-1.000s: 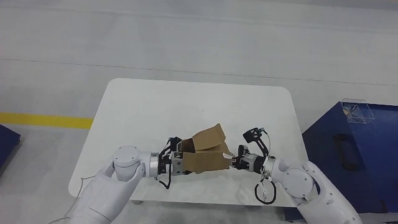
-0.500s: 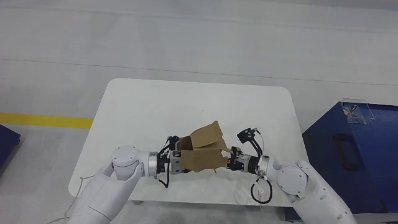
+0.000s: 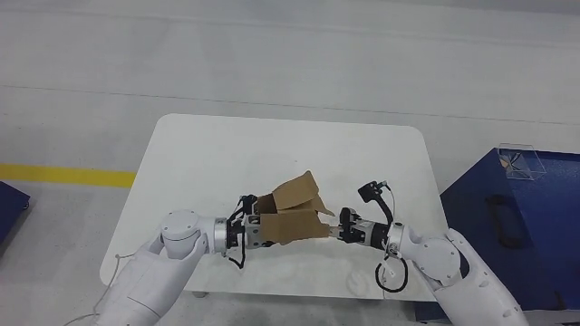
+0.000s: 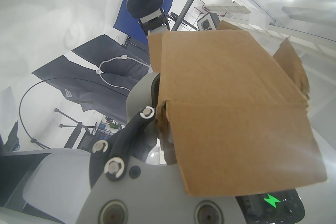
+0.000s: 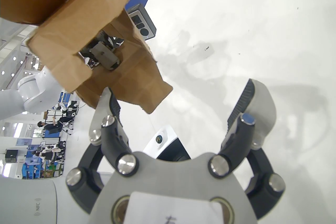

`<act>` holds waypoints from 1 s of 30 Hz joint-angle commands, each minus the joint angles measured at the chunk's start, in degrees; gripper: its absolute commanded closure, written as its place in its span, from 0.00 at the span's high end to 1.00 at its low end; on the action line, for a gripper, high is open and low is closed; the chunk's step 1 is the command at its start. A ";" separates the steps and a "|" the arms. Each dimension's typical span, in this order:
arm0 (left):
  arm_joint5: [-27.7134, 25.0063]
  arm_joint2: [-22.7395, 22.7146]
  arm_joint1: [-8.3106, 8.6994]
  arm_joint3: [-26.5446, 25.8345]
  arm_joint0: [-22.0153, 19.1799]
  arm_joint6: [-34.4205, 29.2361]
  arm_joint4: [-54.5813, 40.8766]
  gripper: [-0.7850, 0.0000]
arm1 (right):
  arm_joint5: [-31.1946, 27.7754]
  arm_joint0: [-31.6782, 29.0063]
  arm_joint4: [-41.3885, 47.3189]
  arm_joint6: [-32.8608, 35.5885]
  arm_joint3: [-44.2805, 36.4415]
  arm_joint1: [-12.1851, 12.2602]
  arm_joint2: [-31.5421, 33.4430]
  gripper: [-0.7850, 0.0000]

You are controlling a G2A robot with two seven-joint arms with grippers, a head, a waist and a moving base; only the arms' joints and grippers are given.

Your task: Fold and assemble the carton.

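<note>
A brown cardboard carton [image 3: 292,214], partly opened with loose flaps, is held off the white table [image 3: 272,145] near its front edge. My left gripper [image 3: 257,230] is shut on the carton's [image 4: 231,114] wall at its left end, with one finger [image 4: 141,96] outside the wall. The other finger [image 5: 103,55] shows inside through the open end. My right gripper [image 3: 337,229] is at the carton's right end. In its own view the right gripper [image 5: 178,96] is open, and a flap corner [image 5: 151,93] of the carton [image 5: 78,33] hangs close beside one finger [image 5: 111,104].
A blue cabinet [image 3: 507,208] stands off the table's right side with a clear plastic box [image 3: 517,158] on it. Bare table surface [image 5: 236,25] stretches behind and to both sides of the carton.
The carton has shifted a little to the left and its upper flap has risen. The right gripper moved in toward the carton, then drew back rightward, and stays at its right end.
</note>
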 commanded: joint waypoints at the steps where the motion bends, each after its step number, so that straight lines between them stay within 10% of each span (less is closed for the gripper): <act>1: 0.05 0.26 -0.11 0.30 -0.23 0.40 -0.13 0.00 | 0.17 -0.87 -0.86 0.16 -1.38 0.17 0.68 1.00; 30: -2.25 1.33 -0.25 -0.36 -0.23 -1.65 0.12 0.00 | 3.52 -3.39 -3.06 0.66 -3.60 0.67 5.44 1.00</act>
